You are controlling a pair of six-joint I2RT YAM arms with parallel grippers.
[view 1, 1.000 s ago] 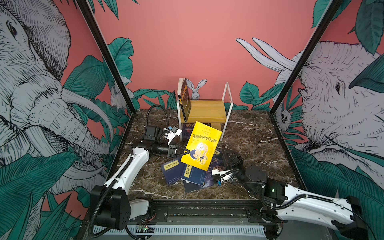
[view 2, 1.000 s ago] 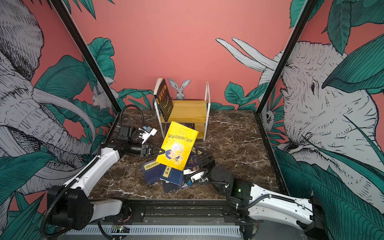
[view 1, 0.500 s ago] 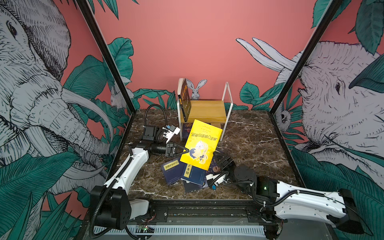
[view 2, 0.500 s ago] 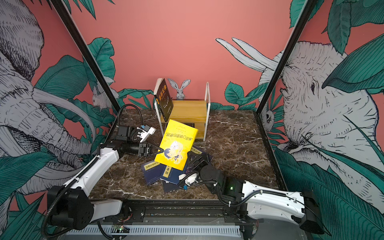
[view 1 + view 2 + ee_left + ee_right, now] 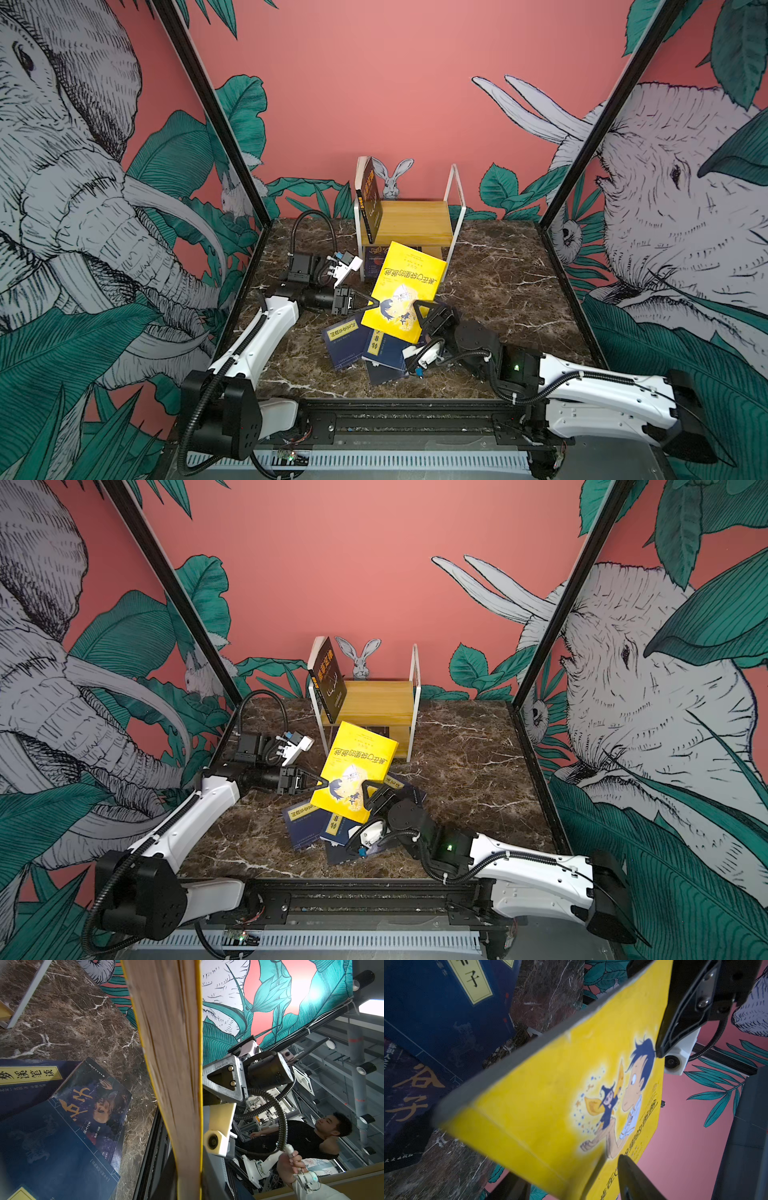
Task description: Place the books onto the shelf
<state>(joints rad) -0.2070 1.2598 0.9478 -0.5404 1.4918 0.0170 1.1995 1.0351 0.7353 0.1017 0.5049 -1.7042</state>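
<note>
Nearest the front edge of the marble table (image 5: 498, 291), a loose pile of navy books (image 5: 347, 343) with yellow title labels lies flat, overlapping one another.

Just above and behind that pile is the right gripper (image 5: 419, 309). Its jaws stand apart and clamp nothing. One finger (image 5: 224, 1082) sits against the front cover of the yellow book (image 5: 403, 286) at its lower right edge; the other finger is hidden, so I cannot tell whether the jaws straddle that edge.

The yellow book is off the table, tilted, its cover with the cartoon boy facing up and forward and its title upside down in both top views. It hangs over the navy pile, between the two grippers.

The left gripper (image 5: 376, 304) reaches in from the left with its jaws closed tight on the book's lower left edge – it alone carries the book.

Further back, against the pink wall, stands the shelf (image 5: 411, 220). A dark book (image 5: 370, 195) stands upright on its top board, leaning on the left frame. The yellow book's upper corner overlaps the shelf's lower tier in both top views – whether it touches, I cannot tell.
</note>
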